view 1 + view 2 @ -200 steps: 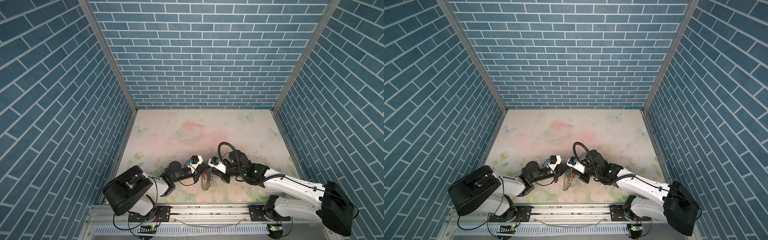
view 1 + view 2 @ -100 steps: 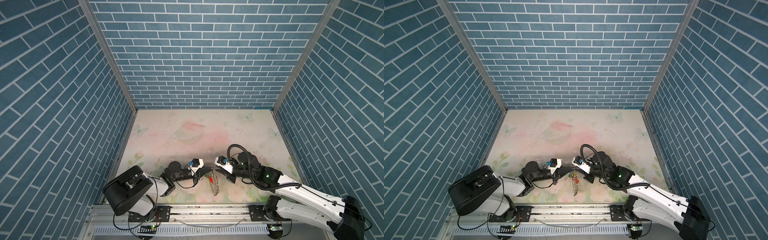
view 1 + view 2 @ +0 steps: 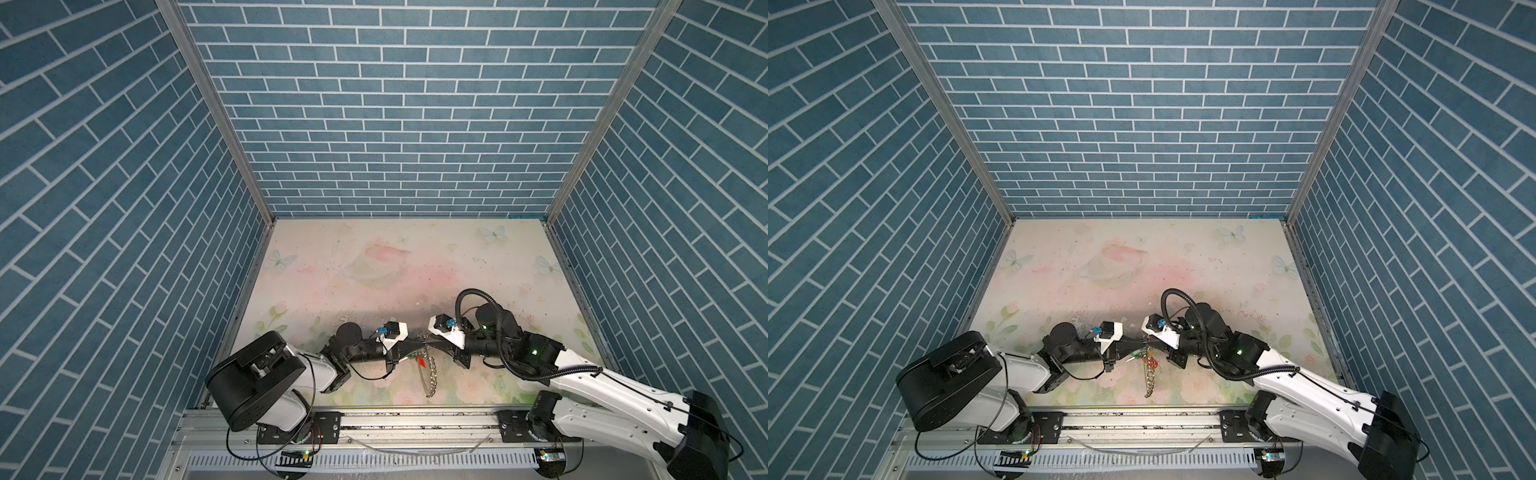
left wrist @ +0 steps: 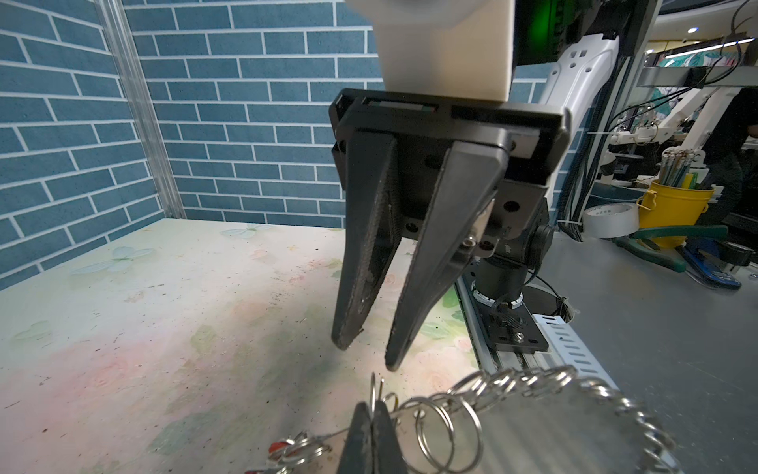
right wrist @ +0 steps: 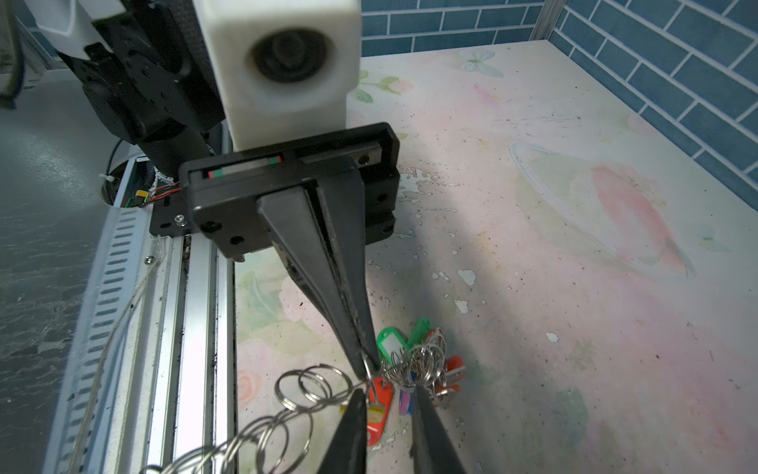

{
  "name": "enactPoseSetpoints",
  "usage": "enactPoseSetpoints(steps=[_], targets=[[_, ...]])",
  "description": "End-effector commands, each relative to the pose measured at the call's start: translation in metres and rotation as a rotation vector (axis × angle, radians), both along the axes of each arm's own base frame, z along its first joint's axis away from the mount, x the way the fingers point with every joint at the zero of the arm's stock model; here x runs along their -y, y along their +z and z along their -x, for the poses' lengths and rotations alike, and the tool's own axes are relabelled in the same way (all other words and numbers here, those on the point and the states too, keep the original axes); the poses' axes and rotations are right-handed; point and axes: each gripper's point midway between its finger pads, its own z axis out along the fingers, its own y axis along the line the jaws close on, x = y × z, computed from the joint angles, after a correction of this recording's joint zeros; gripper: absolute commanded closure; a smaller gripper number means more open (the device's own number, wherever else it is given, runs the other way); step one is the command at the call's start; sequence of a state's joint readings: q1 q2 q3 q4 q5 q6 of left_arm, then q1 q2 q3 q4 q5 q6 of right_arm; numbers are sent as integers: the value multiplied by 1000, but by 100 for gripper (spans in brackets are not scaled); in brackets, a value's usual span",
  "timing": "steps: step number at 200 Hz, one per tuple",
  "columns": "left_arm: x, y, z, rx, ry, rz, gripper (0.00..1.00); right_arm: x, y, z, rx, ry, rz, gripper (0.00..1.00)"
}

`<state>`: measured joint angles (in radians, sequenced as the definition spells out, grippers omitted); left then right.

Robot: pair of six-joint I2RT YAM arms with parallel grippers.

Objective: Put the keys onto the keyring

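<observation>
Pinching the keyring's [image 4: 553, 435] rim, left gripper [image 5: 366, 364] jaws press together; right gripper [image 4: 369, 349] jaws stand slightly spread, apparently empty.

Left arm [image 3: 286, 370] and right arm [image 3: 602, 386] both low, forearms near horizontal, reaching inward. Tools point at each other, tips almost meeting at middle. Left tool [image 5: 366, 363]: jaws pressed fully together. Right tool [image 4: 366, 349]: fingers slightly parted, narrow gap, tilted downward.

Blue brick-pattern wall panels [image 3: 395, 124] w/ white grout enclose a pale floral-print tabletop [image 3: 374, 270] on three sides. Silver aluminium rail [image 3: 415, 420] runs along tabletop's near edge.
</observation>
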<state>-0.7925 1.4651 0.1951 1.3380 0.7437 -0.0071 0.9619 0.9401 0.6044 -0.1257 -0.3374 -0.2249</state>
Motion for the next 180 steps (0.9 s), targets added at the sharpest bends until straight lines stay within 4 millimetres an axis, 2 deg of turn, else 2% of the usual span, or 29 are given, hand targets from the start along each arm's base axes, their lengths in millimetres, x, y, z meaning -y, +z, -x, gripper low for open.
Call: enactPoseSetpoints(steps=[1, 64, 111, 157, 180], targets=[[0, 21, 5, 76, -22, 64, 100, -2, -11, 6, -21, 41, 9, 79], [-1, 22, 6, 80, -20, 67, 100, 0, -21, 4, -34, 29, 32, 79], [0, 20, 7, 75, -32, 62, 100, -3, -20, 5, -40, 49, 30, 87], [2, 14, 6, 60, -39, 46, 100, -4, -14, 7, -39, 70, 39, 100], [2, 11, 4, 53, -27, 40, 98, -2, -13, 7, -40, 76, 68, 100]])
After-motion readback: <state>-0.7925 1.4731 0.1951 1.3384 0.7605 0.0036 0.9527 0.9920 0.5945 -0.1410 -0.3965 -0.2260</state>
